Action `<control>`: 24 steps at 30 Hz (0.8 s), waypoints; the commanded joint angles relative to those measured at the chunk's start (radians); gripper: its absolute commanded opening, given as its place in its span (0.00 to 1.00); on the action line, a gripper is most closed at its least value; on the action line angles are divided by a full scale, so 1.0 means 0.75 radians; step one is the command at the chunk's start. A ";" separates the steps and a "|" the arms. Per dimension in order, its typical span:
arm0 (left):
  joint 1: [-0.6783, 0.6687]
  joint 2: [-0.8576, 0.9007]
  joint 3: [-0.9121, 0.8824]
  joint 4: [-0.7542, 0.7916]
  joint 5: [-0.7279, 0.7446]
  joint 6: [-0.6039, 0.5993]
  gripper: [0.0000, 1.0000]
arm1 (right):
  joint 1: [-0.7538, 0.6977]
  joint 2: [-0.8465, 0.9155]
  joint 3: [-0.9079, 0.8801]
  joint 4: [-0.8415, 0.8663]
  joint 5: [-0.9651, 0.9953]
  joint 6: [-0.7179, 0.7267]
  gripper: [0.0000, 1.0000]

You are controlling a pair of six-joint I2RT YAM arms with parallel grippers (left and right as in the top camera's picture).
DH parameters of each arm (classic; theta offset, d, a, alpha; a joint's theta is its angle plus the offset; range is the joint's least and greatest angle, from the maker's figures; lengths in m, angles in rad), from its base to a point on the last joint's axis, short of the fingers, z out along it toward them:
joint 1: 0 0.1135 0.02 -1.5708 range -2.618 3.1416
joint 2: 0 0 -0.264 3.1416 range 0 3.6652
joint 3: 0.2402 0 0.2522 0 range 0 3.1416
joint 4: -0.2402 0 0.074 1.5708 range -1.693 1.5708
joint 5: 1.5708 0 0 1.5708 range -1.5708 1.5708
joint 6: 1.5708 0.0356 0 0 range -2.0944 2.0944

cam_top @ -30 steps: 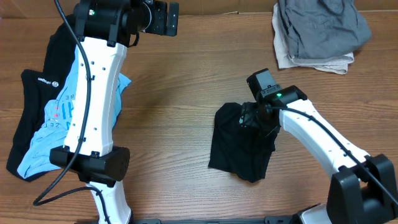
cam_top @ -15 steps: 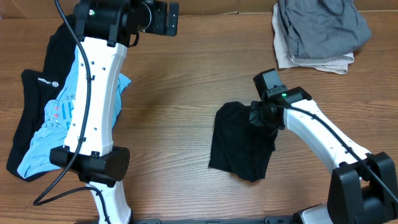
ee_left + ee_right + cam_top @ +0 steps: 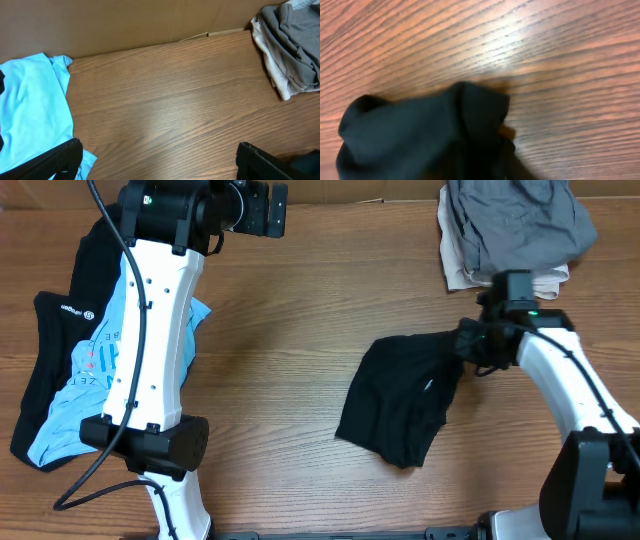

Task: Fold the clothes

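Observation:
The black shirt point(image 3: 400, 405) lies crumpled right of the table's middle, a small white tag point(image 3: 428, 385) showing on it. Its upper right corner is stretched toward my right gripper point(image 3: 468, 348), which is opening, letting go of that corner. The right wrist view shows bunched black cloth point(image 3: 420, 135) filling the jaws, with the fingers hidden by it. A light-blue printed tee point(image 3: 90, 370) lies on a black white-logo garment point(image 3: 55, 330) at the far left. My left gripper point(image 3: 281, 210) hangs open and empty at the back, over bare wood point(image 3: 160, 165).
A pile of grey and cream clothes point(image 3: 510, 225) sits at the back right corner, close behind my right gripper; the pile point(image 3: 292, 45) also shows in the left wrist view. A brown wall point(image 3: 125, 25) bounds the table's far edge. The left arm's white link point(image 3: 150, 330) overhangs the blue tee.
My right gripper has moved right and toward the back with the black shirt's corner, stretching the shirt out that way. The left arm has not moved.

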 commanded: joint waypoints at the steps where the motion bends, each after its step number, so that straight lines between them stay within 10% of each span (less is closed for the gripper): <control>1: 0.005 0.015 -0.007 0.007 -0.008 0.030 1.00 | -0.037 0.011 0.039 -0.027 -0.219 -0.090 0.83; 13: 0.005 0.015 -0.007 0.007 -0.004 0.030 1.00 | 0.109 -0.143 0.108 -0.436 -0.257 0.041 0.73; 24: 0.005 0.015 -0.007 0.006 -0.004 0.030 1.00 | 0.423 -0.143 -0.143 -0.335 0.056 0.463 0.60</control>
